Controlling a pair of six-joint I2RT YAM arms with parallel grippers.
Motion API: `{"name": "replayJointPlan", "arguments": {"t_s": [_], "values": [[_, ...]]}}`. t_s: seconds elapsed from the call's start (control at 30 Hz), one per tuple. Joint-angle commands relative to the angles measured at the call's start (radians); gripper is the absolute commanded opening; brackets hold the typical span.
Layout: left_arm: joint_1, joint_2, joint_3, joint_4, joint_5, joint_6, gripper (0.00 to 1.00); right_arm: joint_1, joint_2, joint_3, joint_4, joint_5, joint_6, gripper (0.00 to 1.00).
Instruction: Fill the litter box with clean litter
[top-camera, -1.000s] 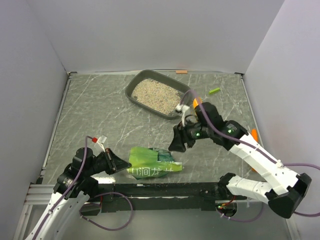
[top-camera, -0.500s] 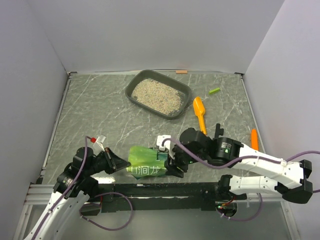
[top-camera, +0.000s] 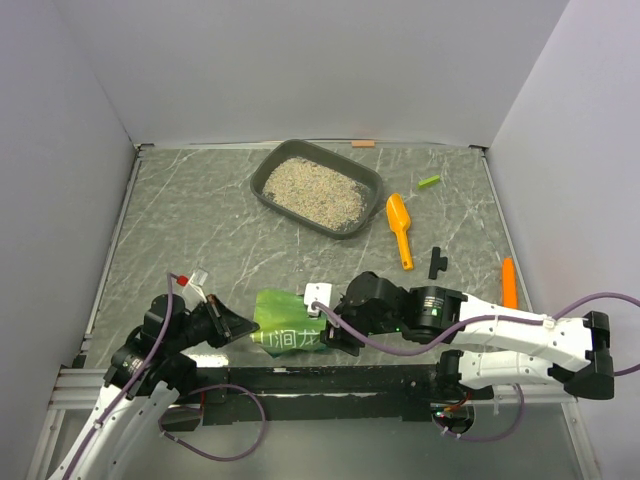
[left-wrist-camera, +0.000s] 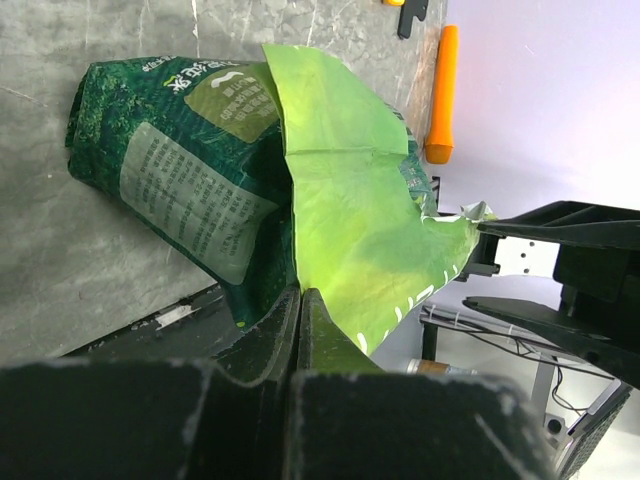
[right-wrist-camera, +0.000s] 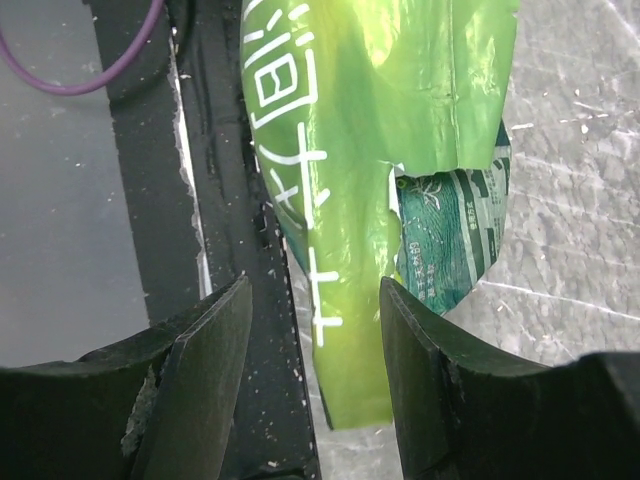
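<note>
Grey plastic litter box (top-camera: 262, 180) of beige sandy litter (top-camera: 315, 192) sits far off; my left gripper (left-wrist-camera: 300, 300) pinches the glossy green bag (top-camera: 285, 335), right gripper (right-wrist-camera: 312, 300) open astride it.

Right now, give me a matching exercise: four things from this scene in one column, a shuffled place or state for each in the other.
1 dark-grey plastic litter box
2 orange plastic scoop
3 glossy green bag
4 right gripper

A open, fingers either side of the bag's edge
B pinched by the shut left gripper
C holding beige granular litter
D lying on the table beside the litter box

Pairs: 1-C, 2-D, 3-B, 4-A
</note>
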Motion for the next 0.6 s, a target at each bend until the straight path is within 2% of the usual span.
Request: {"name": "replayJointPlan", "arguments": {"t_s": [0.0, 0.47, 0.53, 0.57], "values": [[0.007, -0.002, 0.025, -0.086, -0.056, -0.048, 0.01, 0.012, 0.014, -0.011, 0.081, 0.003, -0.03, 0.61], [0.007, 0.05, 0.048, -0.046, -0.061, -0.036, 0.01, 0.018, 0.109, -0.078, 0.076, -0.013, -0.011, 0.54], [0.007, 0.058, 0.055, -0.031, -0.063, -0.033, 0.01, 0.021, 0.124, -0.083, 0.07, -0.007, -0.008, 0.5], [0.007, 0.07, 0.058, -0.024, -0.064, -0.028, 0.01, 0.021, 0.129, -0.083, 0.066, -0.002, -0.007, 0.34]]}}
